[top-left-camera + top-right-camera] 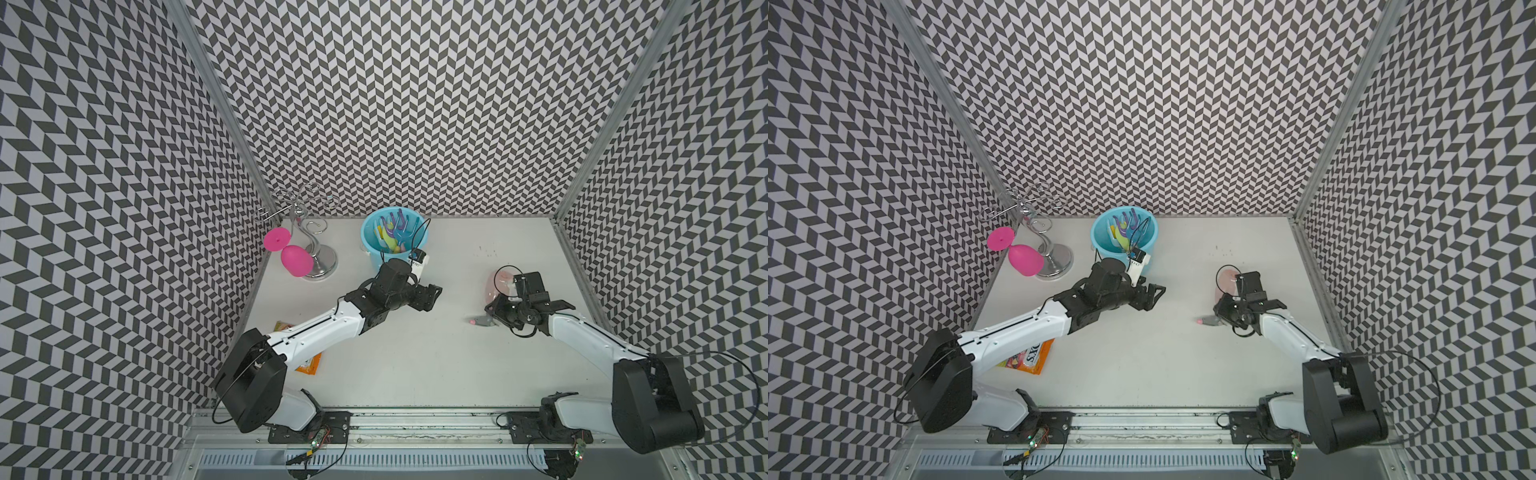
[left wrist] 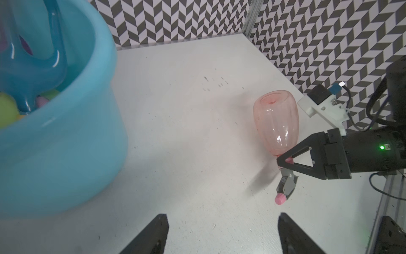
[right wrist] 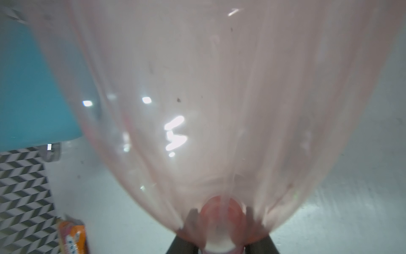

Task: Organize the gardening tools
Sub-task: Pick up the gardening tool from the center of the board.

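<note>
The translucent pink spray bottle [image 1: 500,282] [image 1: 1225,282] [image 2: 275,123] lies on its side at the right of the table. Its body fills the right wrist view [image 3: 219,88]. My right gripper [image 1: 492,309] [image 2: 285,160] [image 3: 222,220] is shut on its neck, and the grey trigger head [image 2: 285,187] with a pink nozzle sticks out past the fingers. Several coloured gardening tools [image 1: 392,237] [image 1: 1125,232] stand in the blue bucket [image 1: 365,237] [image 2: 87,132] at the back. My left gripper [image 1: 432,295] [image 1: 1156,295] [image 2: 222,220] hangs open and empty in front of the bucket.
A magenta wine glass [image 1: 295,259] hangs on a chrome rack [image 1: 320,257] at the back left. An orange snack packet [image 1: 309,365] [image 1: 1030,357] lies under my left arm. Patterned walls close the table on three sides.
</note>
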Robot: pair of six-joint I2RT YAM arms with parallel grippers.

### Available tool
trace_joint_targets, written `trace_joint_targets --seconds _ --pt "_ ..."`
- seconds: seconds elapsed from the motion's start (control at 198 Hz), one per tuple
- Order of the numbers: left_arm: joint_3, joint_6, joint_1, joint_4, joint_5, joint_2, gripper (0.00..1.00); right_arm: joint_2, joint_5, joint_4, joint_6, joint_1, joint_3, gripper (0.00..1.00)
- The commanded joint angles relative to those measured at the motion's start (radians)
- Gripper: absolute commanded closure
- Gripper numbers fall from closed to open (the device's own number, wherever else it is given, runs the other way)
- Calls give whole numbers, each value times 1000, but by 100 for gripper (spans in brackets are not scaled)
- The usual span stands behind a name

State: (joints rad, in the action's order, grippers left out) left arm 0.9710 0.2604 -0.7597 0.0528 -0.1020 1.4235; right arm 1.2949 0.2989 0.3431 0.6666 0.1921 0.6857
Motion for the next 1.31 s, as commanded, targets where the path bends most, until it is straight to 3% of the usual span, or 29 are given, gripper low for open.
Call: trace_joint_targets --seconds 0.0,0.263,0.628,0.82,1.306 --pt "26 -9 -7 -44 1 -60 19 -40 160 -112 89 -9 39 74" --pt "-13 -22 -14 -150 -17 -140 18 -41 471 -444 429 -57 5 75" --pt "-127 -103 -93 -449 -23 -161 21 -93 536 -838 856 -57 -67 75" --pt "-176 -181 -146 -664 -3 -89 23 -108 536 -844 895 -57 -54 75" --pt "-106 -289 -236 -875 94 133 41 -140 562 -901 962 -56 -87 75"
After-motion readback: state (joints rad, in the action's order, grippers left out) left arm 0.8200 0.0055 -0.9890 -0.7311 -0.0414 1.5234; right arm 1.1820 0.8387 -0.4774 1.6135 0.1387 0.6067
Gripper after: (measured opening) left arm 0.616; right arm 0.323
